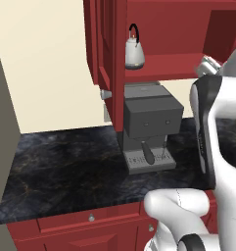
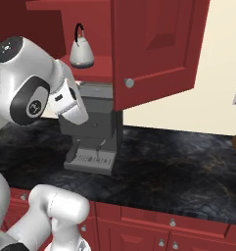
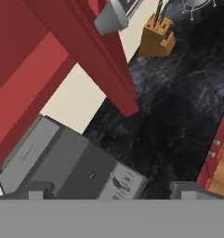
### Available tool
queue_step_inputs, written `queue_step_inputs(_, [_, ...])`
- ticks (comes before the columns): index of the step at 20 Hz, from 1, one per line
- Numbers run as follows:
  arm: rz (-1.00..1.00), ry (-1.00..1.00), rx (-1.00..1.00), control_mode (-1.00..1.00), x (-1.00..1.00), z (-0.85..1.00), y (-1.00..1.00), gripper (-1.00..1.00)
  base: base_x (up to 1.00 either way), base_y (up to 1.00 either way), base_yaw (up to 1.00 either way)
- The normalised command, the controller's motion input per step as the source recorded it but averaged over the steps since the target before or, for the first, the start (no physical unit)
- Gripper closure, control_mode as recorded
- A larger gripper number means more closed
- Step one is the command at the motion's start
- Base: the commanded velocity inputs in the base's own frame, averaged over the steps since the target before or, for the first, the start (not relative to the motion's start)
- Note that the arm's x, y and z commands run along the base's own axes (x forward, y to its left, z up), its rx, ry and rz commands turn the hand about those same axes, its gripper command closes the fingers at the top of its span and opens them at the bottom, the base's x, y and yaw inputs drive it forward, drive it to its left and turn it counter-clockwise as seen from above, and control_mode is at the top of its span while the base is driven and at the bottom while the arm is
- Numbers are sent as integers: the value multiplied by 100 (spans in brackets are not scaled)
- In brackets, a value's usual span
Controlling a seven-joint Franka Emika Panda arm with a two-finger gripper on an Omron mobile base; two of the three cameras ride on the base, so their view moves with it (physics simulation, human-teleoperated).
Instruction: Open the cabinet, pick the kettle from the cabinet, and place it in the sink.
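The cabinet (image 2: 153,49) stands open, and its dark red door with a round silver knob (image 2: 129,83) is swung out over the counter. The kettle (image 1: 134,51), silver-white with a black arched handle, stands upright on the cabinet's shelf (image 2: 82,54). My gripper (image 3: 111,189) is open, its two fingertips (image 3: 36,190) wide apart with nothing between them. It hangs in front of the cabinet, near the coffee machine, looking down past the door's edge (image 3: 85,51). The sink is out of view.
A boxy grey coffee machine (image 1: 149,122) stands on the dark marble counter (image 1: 65,166), right under the kettle's shelf. A wooden knife block (image 3: 157,39) stands farther along the counter. Red base drawers (image 2: 173,223) line the front. My arm (image 2: 65,100) reaches up in front of the machine.
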Motion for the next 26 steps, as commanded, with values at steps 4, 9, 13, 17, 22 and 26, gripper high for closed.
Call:
queue_step_inputs(4, [-35,-9,29,-100,19,5,31,-100,0,0,0])
queue_step_inputs(9, [-26,-16,42,-100,29,3,17,-100,0,0,0])
queue_step_inputs(13, [-27,-18,39,-100,44,0,1,-100,0,0,0])
queue_step_inputs(17, [-27,-32,23,-100,44,0,1,-100,0,0,0])
queue_step_inputs(22, [-37,-28,0,-100,43,0,2,-100,0,0,0])
queue_step_inputs(26, [-37,-15,-2,-100,39,0,-1,-100,0,0,0])
